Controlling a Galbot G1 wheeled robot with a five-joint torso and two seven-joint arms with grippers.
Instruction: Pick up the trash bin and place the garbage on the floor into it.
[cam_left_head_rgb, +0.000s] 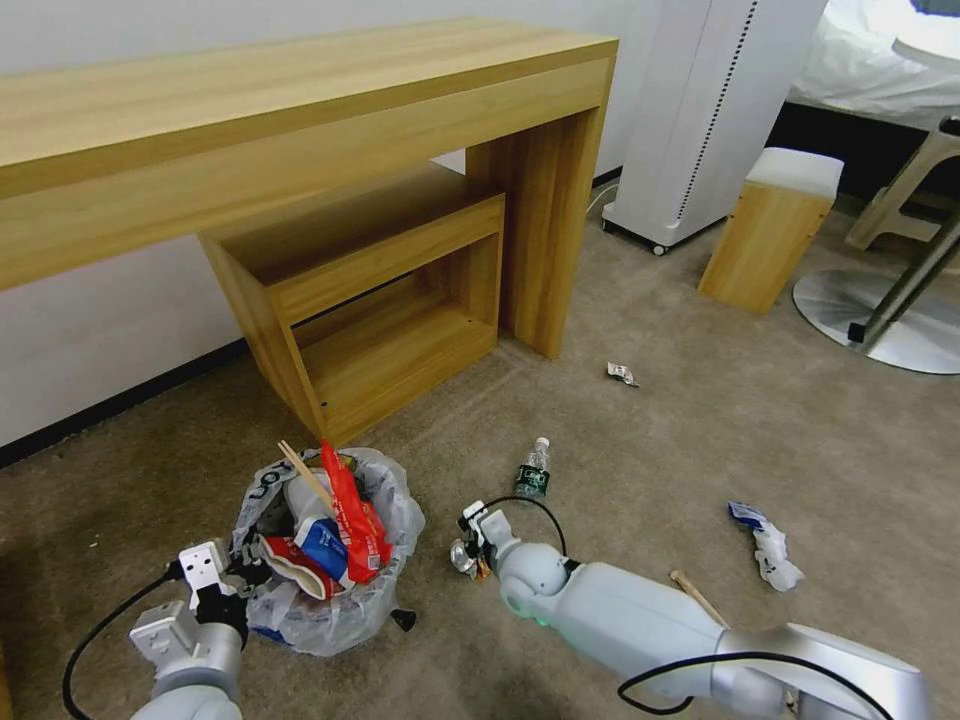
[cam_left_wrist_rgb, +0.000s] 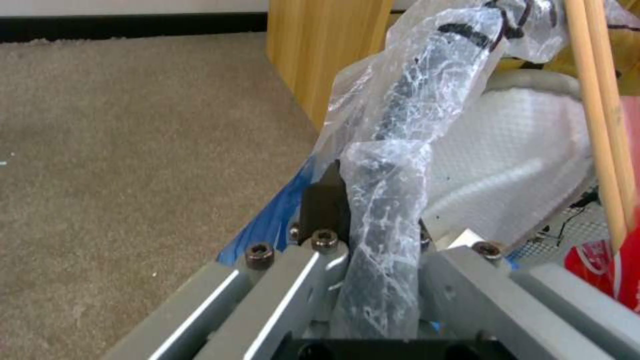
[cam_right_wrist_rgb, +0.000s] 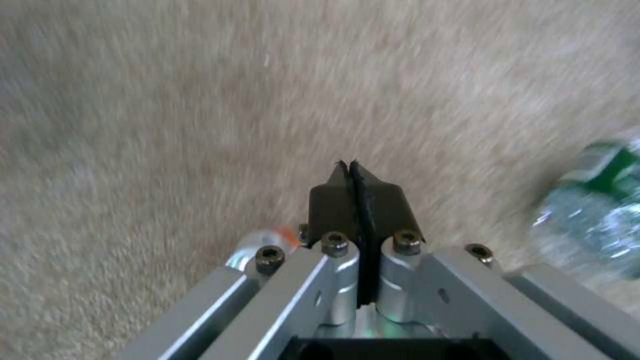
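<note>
A carpeted hotel-like bedroom — wooden desk (cam_left_head_rgb: 300, 110), white-sheeted bed (cam_left_head_rgb: 870, 60), padded stool (cam_left_head_rgb: 770, 240), tower appliance (cam_left_head_rgb: 700, 110).

You can't read a full word anywhere. The bin bag (cam_left_head_rgb: 262, 492) carries dark letters on its rim at the side farthest from the bottle (cam_left_head_rgb: 533, 470), too crumpled to make out. The bottle's green label and the red wrapper (cam_left_head_rgb: 352, 515) in the bin show print too small to read.

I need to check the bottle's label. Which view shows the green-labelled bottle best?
The head view: the bottle lies whole on the carpet ahead of the right gripper. The right wrist view catches a blurred part of it.
</note>
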